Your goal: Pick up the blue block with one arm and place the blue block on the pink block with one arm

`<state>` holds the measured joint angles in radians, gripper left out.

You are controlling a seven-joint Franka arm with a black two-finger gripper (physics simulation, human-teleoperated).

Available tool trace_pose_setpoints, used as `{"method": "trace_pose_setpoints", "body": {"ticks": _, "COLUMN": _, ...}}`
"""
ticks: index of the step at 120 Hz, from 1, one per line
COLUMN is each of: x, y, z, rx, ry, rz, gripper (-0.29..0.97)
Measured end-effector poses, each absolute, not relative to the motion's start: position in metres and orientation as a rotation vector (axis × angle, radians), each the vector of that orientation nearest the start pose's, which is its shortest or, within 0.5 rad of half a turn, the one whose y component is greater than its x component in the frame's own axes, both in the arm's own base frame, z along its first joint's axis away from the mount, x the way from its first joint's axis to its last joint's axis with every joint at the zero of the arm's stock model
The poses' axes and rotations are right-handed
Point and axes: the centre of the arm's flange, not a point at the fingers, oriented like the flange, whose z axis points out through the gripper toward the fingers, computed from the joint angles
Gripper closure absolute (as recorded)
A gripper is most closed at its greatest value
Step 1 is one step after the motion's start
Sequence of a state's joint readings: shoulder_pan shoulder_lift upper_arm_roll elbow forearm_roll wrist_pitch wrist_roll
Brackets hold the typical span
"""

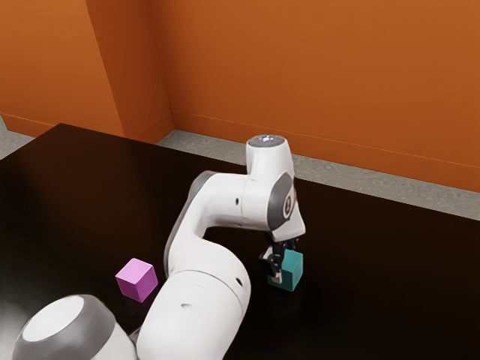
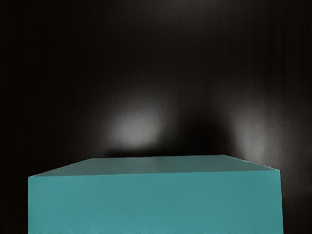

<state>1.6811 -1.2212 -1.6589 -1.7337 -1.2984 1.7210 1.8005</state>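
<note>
The blue block [image 1: 289, 270], a teal-blue cube, sits on the black table [image 1: 390, 285] just right of the arm's base in the exterior view. My gripper [image 1: 280, 268] is lowered over it, its black fingers [image 1: 276, 277] pressed against the block's sides, so it is shut on the block. One finger shows on the block's near-left face; the other is hidden behind the block. In the wrist view the blue block [image 2: 156, 200] lies directly under my hand, with its top face showing. The pink block [image 1: 136, 279] rests on the table to the exterior view's left, well apart from the gripper.
The white arm [image 1: 217, 247] bends between the two blocks in the exterior view. The black table stretches away to the right and far side. Orange walls [image 1: 337, 67] and a grey floor strip [image 1: 375, 180] lie behind it.
</note>
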Motion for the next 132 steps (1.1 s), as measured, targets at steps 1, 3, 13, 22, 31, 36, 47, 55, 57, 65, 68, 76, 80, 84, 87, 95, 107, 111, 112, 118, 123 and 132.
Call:
{"method": "trace_pose_setpoints", "body": {"ticks": 1, "x": 0.592, "y": -0.257, "z": 0.306, "rx": -2.257, "ry": 2.214, "rz": -0.1, "gripper": 0.31}}
{"method": "trace_pose_setpoints", "body": {"ticks": 3, "x": 0.586, "y": -0.25, "z": 0.313, "rx": -2.271, "ry": 2.202, "rz": -0.114, "gripper": 0.31}}
{"method": "trace_pose_setpoints", "body": {"ticks": 13, "x": 0.542, "y": -0.216, "z": 0.346, "rx": -2.332, "ry": 2.169, "rz": -0.175, "gripper": 0.31}}
{"method": "trace_pose_setpoints", "body": {"ticks": 22, "x": 0.499, "y": -0.195, "z": 0.367, "rx": -2.352, "ry": 2.2, "rz": -0.213, "gripper": 0.31}}
{"method": "trace_pose_setpoints", "body": {"ticks": 31, "x": 0.458, "y": -0.174, "z": 0.373, "rx": -2.339, "ry": 2.23, "rz": -0.206, "gripper": 0.31}}
{"method": "trace_pose_setpoints", "body": {"ticks": 36, "x": 0.44, "y": -0.162, "z": 0.372, "rx": -2.332, "ry": 2.244, "rz": -0.195, "gripper": 0.31}}
{"method": "trace_pose_setpoints", "body": {"ticks": 47, "x": 0.422, "y": -0.137, "z": 0.361, "rx": -2.317, "ry": 2.261, "rz": -0.157, "gripper": 0.31}}
{"method": "trace_pose_setpoints", "body": {"ticks": 55, "x": 0.422, "y": -0.113, "z": 0.357, "rx": -2.316, "ry": 2.249, "rz": -0.146, "gripper": 0.32}}
{"method": "trace_pose_setpoints", "body": {"ticks": 57, "x": 0.424, "y": -0.105, "z": 0.357, "rx": -2.32, "ry": 2.241, "rz": -0.145, "gripper": 0.31}}
{"method": "trace_pose_setpoints", "body": {"ticks": 65, "x": 0.428, "y": -0.076, "z": 0.356, "rx": -2.335, "ry": 2.218, "rz": -0.151, "gripper": 0.31}}
{"method": "trace_pose_setpoints", "body": {"ticks": 68, "x": 0.43, "y": -0.067, "z": 0.356, "rx": -2.335, "ry": 2.218, "rz": -0.155, "gripper": 0.31}}
{"method": "trace_pose_setpoints", "body": {"ticks": 76, "x": 0.432, "y": -0.047, "z": 0.356, "rx": -2.328, "ry": 2.222, "rz": -0.168, "gripper": 0.31}}
{"method": "trace_pose_setpoints", "body": {"ticks": 80, "x": 0.433, "y": -0.036, "z": 0.357, "rx": -2.324, "ry": 2.225, "rz": -0.183, "gripper": 0.31}}
{"method": "trace_pose_setpoints", "body": {"ticks": 84, "x": 0.434, "y": -0.026, "z": 0.358, "rx": -2.316, "ry": 2.23, "rz": -0.194, "gripper": 0.31}}
{"method": "trace_pose_setpoints", "body": {"ticks": 87, "x": 0.435, "y": -0.019, "z": 0.359, "rx": -2.309, "ry": 2.233, "rz": -0.2, "gripper": 0.31}}
{"method": "trace_pose_setpoints", "body": {"ticks": 95, "x": 0.436, "y": 0.0, "z": 0.359, "rx": -2.29, "ry": 2.251, "rz": -0.221, "gripper": 0.31}}
{"method": "trace_pose_setpoints", "body": {"ticks": 107, "x": 0.435, "y": 0.025, "z": 0.359, "rx": -2.245, "ry": 2.28, "rz": -0.241, "gripper": 0.31}}
{"method": "trace_pose_setpoints", "body": {"ticks": 111, "x": 0.435, "y": 0.031, "z": 0.359, "rx": -2.224, "ry": 2.293, "rz": -0.238, "gripper": 0.31}}
{"method": "trace_pose_setpoints", "body": {"ticks": 112, "x": 0.435, "y": 0.033, "z": 0.359, "rx": -2.219, "ry": 2.296, "rz": -0.237, "gripper": 0.31}}
{"method": "trace_pose_setpoints", "body": {"ticks": 118, "x": 0.434, "y": 0.044, "z": 0.359, "rx": -2.195, "ry": 2.307, "rz": -0.232, "gripper": 0.31}}
{"method": "trace_pose_setpoints", "body": {"ticks": 123, "x": 0.433, "y": 0.053, "z": 0.359, "rx": -2.175, "ry": 2.317, "rz": -0.227, "gripper": 0.31}}
{"method": "trace_pose_setpoints", "body": {"ticks": 132, "x": 0.433, "y": 0.058, "z": 0.357, "rx": -2.126, "ry": 2.353, "rz": -0.217, "gripper": 0.31}}
